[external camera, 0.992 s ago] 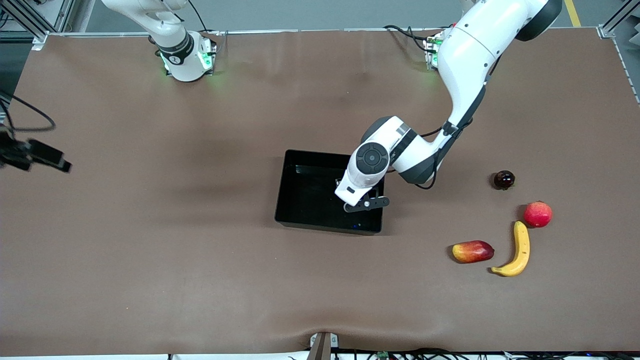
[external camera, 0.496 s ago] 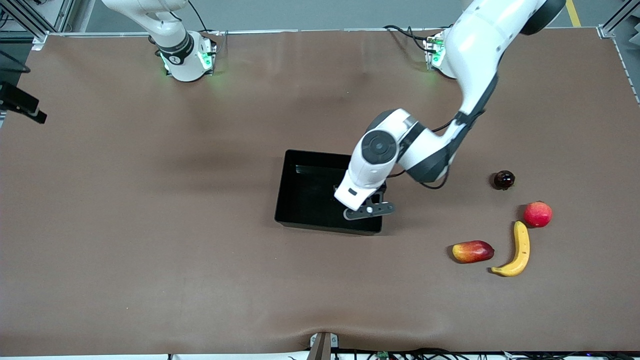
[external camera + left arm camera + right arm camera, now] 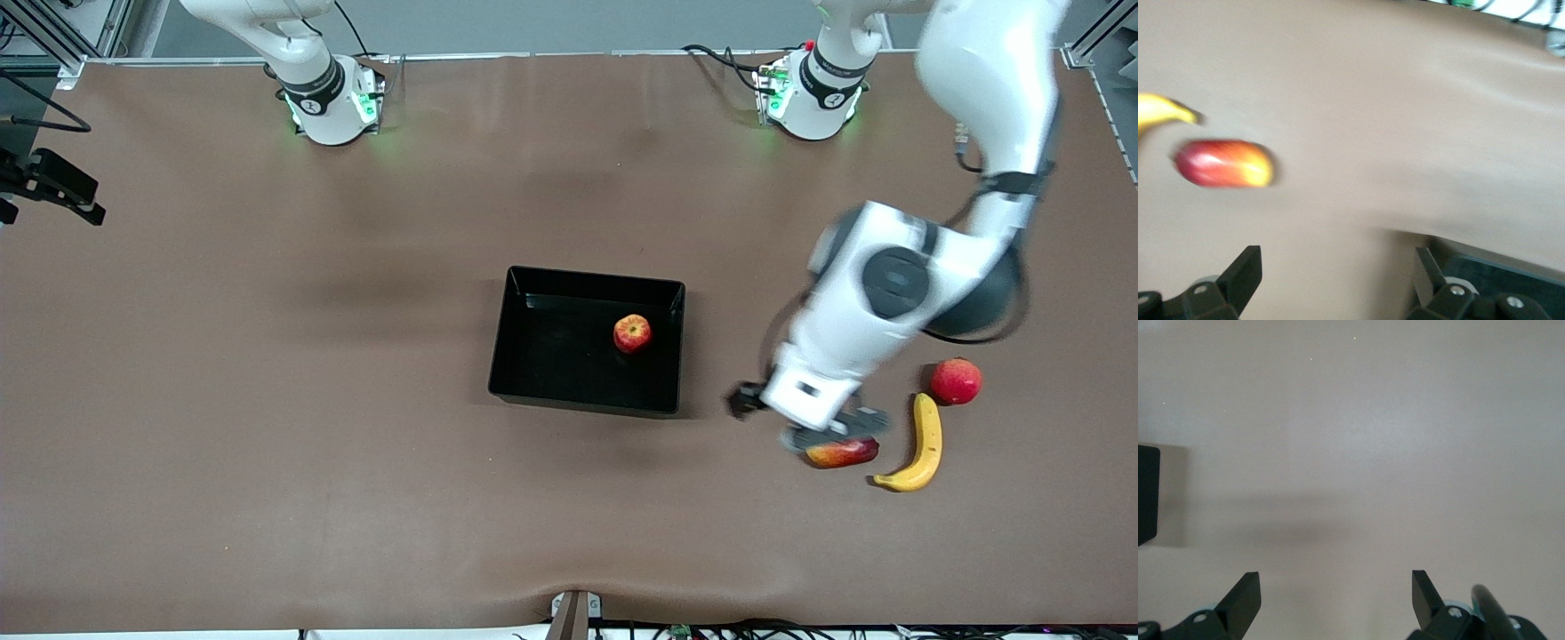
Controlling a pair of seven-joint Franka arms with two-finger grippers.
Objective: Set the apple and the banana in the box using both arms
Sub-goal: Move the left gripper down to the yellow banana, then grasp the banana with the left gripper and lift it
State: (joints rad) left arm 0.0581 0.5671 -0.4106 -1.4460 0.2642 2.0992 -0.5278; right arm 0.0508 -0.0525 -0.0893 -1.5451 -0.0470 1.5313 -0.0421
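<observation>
The apple (image 3: 632,333) lay in the box (image 3: 516,356); the banana (image 3: 921,444) waited on the table (image 3: 267,400), both claws open and empty.

My left arm (image 3: 987,98) reaches out from its base, elbow bent high, forearm angled down toward the front camera. My left gripper (image 3: 822,431) hangs well above the table at the left arm's end, its fingers (image 3: 1245,273) spread wide with nothing between them. My right arm (image 3: 284,36) waits, folded back near its base. My right gripper (image 3: 49,182) hovers at the table's edge on the right arm's end, its fingers (image 3: 1245,600) spread wide too, empty.
</observation>
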